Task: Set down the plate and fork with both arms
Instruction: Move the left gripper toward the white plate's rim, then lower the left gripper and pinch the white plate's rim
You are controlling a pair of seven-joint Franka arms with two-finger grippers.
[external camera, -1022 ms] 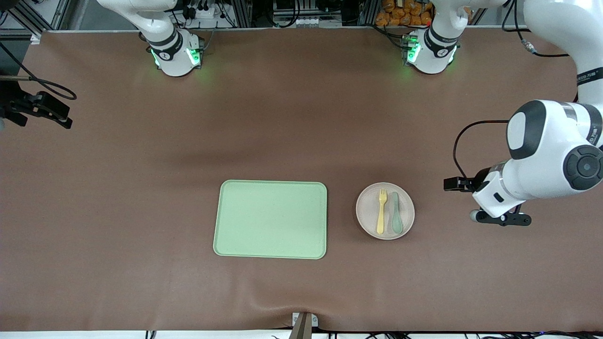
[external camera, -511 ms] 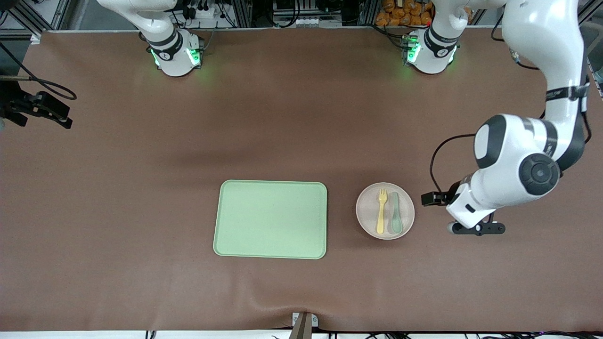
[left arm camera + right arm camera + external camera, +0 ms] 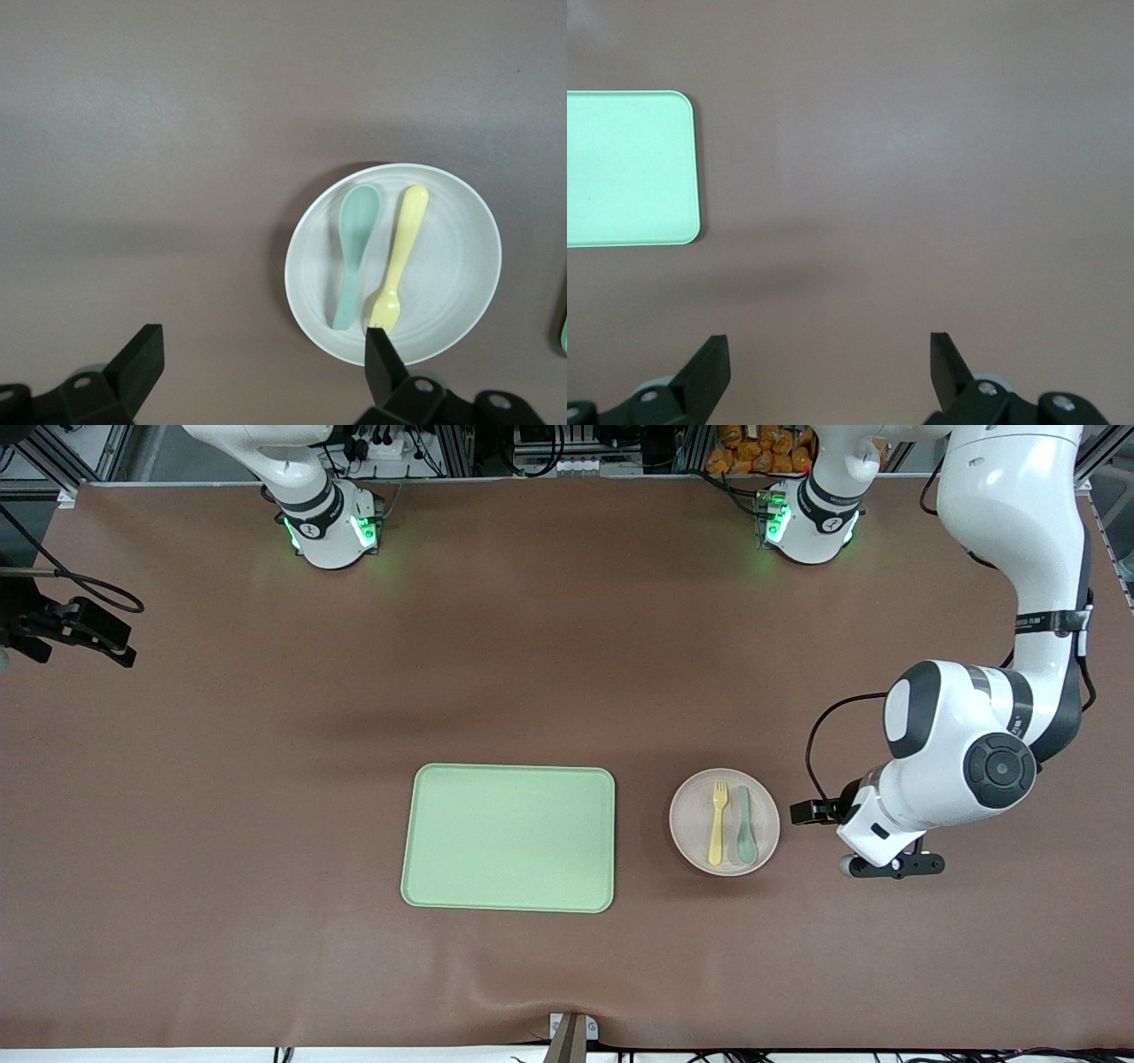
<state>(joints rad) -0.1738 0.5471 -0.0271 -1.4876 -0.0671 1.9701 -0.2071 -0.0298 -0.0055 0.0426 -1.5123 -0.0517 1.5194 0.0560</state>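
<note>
Resting: plate lies on the brown table, lower right of centre in the front view, toward the left arm's end.
On it: fork and grey-green spoon, side by side.
Beside it: light green tray, apart.
Left gripper: over the table just beside the plate, fingers spread wide, holding nothing.
Right gripper: over bare table near the tray's corner in its wrist view, spread wide, holding nothing; its arm waits.

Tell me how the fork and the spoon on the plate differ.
The fork is pale yellow; the spoon is grey-green. The fork ends in short tines, the spoon in a rounded bowl. The tines point toward the robots' bases, the bowl toward the front camera. Both lie side by side on the plate, similar in length.
</note>
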